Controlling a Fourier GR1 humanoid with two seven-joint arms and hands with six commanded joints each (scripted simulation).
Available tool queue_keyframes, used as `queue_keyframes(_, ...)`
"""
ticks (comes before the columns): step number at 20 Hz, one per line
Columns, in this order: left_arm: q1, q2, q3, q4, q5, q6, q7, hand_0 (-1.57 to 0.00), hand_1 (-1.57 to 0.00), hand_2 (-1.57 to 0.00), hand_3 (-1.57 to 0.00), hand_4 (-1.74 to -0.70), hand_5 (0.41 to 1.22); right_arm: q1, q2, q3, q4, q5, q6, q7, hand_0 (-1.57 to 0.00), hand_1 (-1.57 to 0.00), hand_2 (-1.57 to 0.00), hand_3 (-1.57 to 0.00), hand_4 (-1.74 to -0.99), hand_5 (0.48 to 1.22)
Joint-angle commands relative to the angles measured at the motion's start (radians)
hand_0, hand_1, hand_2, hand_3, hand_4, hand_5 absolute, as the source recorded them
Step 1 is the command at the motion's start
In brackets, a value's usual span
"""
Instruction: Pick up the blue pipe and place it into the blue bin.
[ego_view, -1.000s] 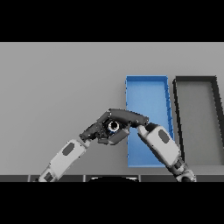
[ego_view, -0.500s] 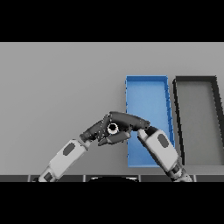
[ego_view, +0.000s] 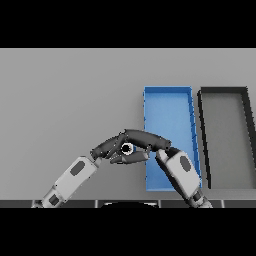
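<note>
The pipe (ego_view: 127, 148) shows only as a small round end with a pale rim and a dark hole, just left of the blue bin (ego_view: 167, 90). Both hands meet around it above the table. My left hand (ego_view: 106, 147) comes in from the lower left and its fingers wrap the pipe's left side. My right hand (ego_view: 148, 140) reaches leftward from over the middle of the bin's left side, fingers lying over the pipe and thumb under it. The rest of the pipe is hidden by the hands. The blue bin's floor shows nothing in it.
A black bin (ego_view: 224, 90) of the same shape stands right beside the blue bin, on its right. My right forearm (ego_view: 181, 172) crosses the blue bin's near end. Grey table (ego_view: 65, 100) stretches to the left and back.
Both hands, with the pipe end between them, have sunk slightly and drifted a little to the left. The right hand's fingers lie flatter over the pipe than before.
</note>
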Motion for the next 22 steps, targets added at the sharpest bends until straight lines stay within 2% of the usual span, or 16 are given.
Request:
queue_keyframes(1, 0.017, 0.006, 0.002, -0.004, -0.003, 0.011, -0.004, -0.2, -0.17, -0.17, -0.07, -0.91, 0.901, 0.001, 0.007, 0.002, -0.003, 0.004, 0.0, 0.004, -1.57, -1.57, -1.57, -1.57, -1.484, 1.215)
queue_keyframes(2, 0.01, 0.003, 0.006, 0.003, -0.001, 0.014, 0.027, -0.16, -0.13, -0.14, -0.05, -0.88, 0.842, 0.003, 0.007, 0.001, -0.016, -0.004, 0.0, 0.014, -1.57, -1.57, -1.57, -1.57, -1.484, 1.216)
queue_keyframes(4, 0.012, -0.001, 0.003, 0.01, -0.016, 0.03, 0.022, -0.1, -0.09, -0.09, -0.03, -0.84, 0.754, -0.001, 0.017, -0.003, -0.017, 0.003, -0.003, 0.032, -1.57, -1.57, -1.57, -1.57, -1.485, 1.218)
queue_keyframes(6, 0.006, -0.005, 0.009, 0.036, -0.015, 0.031, -0.001, -0.07, -0.05, -0.06, -0.02, -0.83, 0.689, -0.012, 0.025, -0.018, -0.003, 0.025, -0.004, 0.037, -1.57, -1.57, -1.57, -1.57, -1.485, 1.219)
queue_keyframes(7, 0.011, -0.007, 0.006, 0.033, -0.01, 0.032, 0.0, -0.05, -0.04, -0.04, -0.02, -0.83, 0.659, -0.011, 0.03, -0.023, -0.013, 0.022, -0.004, 0.048, -1.57, -1.57, -1.57, -1.57, -1.485, 1.219)
queue_keyframes(8, 0.019, -0.017, 0.009, 0.032, 0.005, 0.035, 0.01, -0.04, -0.03, -0.04, -0.01, -0.84, 0.636, -0.003, 0.029, -0.028, -0.018, 0.02, 0.001, 0.037, -1.57, -1.57, -1.57, -1.57, -1.487, 1.22)
queue_keyframes(11, 0.039, -0.002, 0.021, -0.006, 0.038, 0.046, 0.114, -0.02, -0.02, -0.02, -0.01, -0.87, 0.612, -0.021, 0.048, -0.051, 0.008, 0.015, -0.005, 0.03, -1.57, -1.57, -1.57, -1.57, -1.491, 1.22)
queue_keyframes(13, 0.043, -0.007, 0.018, 0.003, 0.027, 0.057, 0.122, -0.01, -0.01, -0.01, 0.0, -0.88, 0.593, -0.017, 0.067, -0.061, 0.003, -0.098, -0.017, 0.09, -1.57, -1.57, -1.57, -1.57, -1.492, 1.221)
queue_keyframes(14, 0.046, -0.004, 0.014, -0.001, 0.024, 0.055, 0.13, -0.01, -0.01, -0.01, 0.0, -0.88, 0.572, -0.03, 0.074, -0.07, -0.006, -0.198, -0.045, 0.151, -1.57, -1.57, -1.57, -1.57, -1.492, 1.221)
queue_keyframes(17, 0.065, 0.001, 0.003, -0.016, 0.017, 0.055, 0.123, 0.0, 0.0, 0.0, 0.0, -0.87, 0.535, -0.096, 0.061, -0.112, -0.011, -0.361, -0.135, 0.257, -1.57, -1.57, -1.57, -1.57, -1.494, 1.221)
queue_keyframes(22, 0.068, 0.017, 0.011, -0.028, 0.032, 0.046, 0.136, 0.0, 0.0, 0.0, 0.0, -0.86, 0.503, -0.285, -0.054, -0.147, -0.006, -0.495, -0.3, 0.259, -1.57, -1.57, -1.57, -1.57, -1.493, 1.221)
